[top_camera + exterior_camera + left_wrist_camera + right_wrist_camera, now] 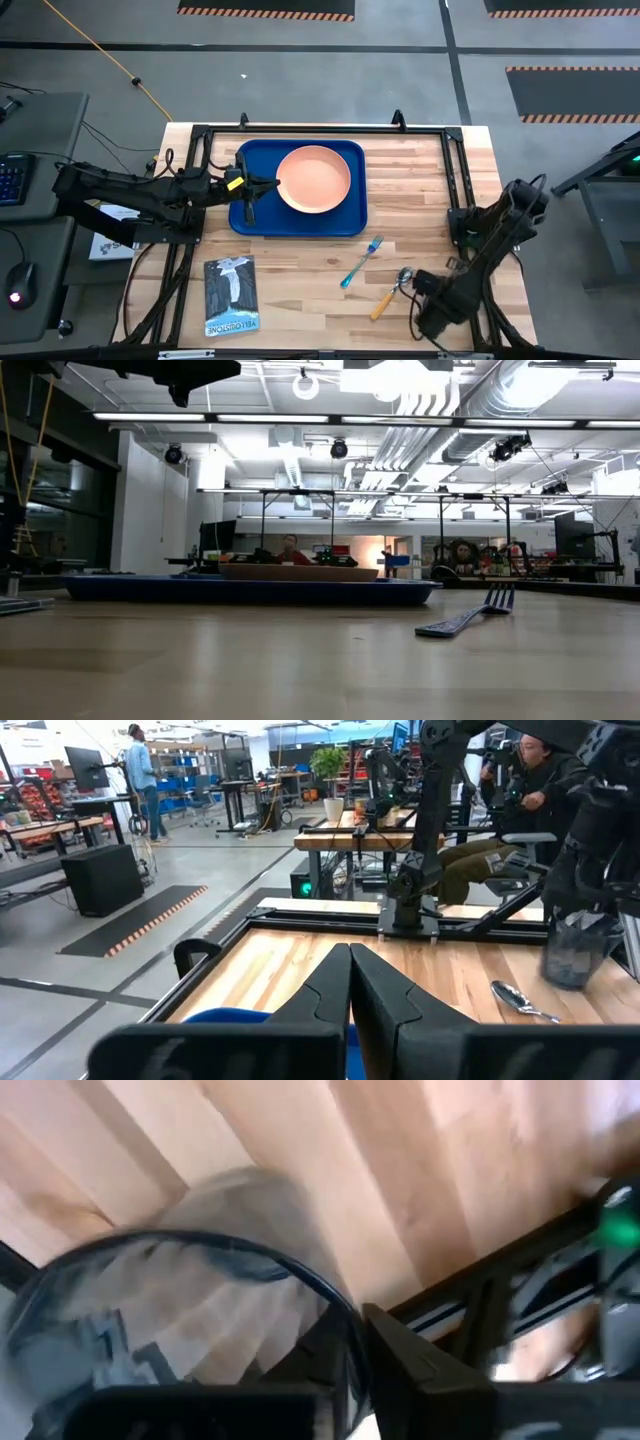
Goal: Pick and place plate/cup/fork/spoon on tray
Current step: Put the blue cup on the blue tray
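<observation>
The right end effector [425, 286] sits low over the near right part of the desk [420, 190], its fingers [420, 1365] pinched on the rim of the cup [180, 1330], one finger inside the see-through wall; in the left wrist view the cup [578, 952] hangs in that grip clear of the wood. Just beside it lies the spoon [390, 293], silver bowl toward the end effector, yellow-orange handle pointing to the near edge. The fork [361, 262] lies a little farther in, between spoon and tray, tines toward the tray.

The left end effector [262, 184] hovers over the left end of the tray [255, 215], fingers [330, 995] pressed together and holding nothing. The plate [314, 179] rests inside the tray, right of that end effector. A booklet [231, 295] lies at the near left of the desk.
</observation>
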Motion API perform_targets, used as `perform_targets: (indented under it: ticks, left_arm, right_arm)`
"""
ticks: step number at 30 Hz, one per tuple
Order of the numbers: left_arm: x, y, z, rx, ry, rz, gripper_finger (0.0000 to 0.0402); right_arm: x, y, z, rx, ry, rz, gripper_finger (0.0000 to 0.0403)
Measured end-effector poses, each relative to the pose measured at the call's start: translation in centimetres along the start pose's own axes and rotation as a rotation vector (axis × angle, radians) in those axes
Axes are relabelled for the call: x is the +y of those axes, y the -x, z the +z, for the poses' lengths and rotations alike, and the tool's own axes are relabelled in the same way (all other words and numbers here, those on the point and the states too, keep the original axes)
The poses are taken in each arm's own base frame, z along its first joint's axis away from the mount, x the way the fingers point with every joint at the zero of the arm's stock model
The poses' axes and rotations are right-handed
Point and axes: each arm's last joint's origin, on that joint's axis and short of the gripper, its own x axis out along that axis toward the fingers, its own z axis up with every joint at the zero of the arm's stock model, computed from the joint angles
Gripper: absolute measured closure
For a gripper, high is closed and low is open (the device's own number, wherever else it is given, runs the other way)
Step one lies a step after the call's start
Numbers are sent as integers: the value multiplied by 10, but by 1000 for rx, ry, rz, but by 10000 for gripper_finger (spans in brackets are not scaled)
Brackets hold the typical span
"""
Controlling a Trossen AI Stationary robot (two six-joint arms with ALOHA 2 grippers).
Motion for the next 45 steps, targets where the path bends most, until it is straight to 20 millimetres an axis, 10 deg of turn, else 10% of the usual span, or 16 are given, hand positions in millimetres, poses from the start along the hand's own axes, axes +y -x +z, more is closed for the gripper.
perform_targets:
  ticks: [11, 17, 25, 32, 45]
  left_arm:
    - [0, 0, 1, -7, -21, 1, 401]
    - [0, 0, 1, -7, -21, 1, 401]
    - [0, 0, 1, -6, -21, 1, 401]
    - [0, 0, 1, -5, -22, 1, 401]
    - [0, 0, 1, -6, -54, 7, 401]
  right_arm:
    - [-55, 118, 63, -558, 138, 27, 400]
    - [-102, 141, 134, -750, 82, -170, 401]
    - [-194, 112, 227, -780, -221, -360, 402]
    - [-252, 59, 268, -784, -381, -265, 402]
    - [-262, 10, 275, -768, -433, -141, 403]
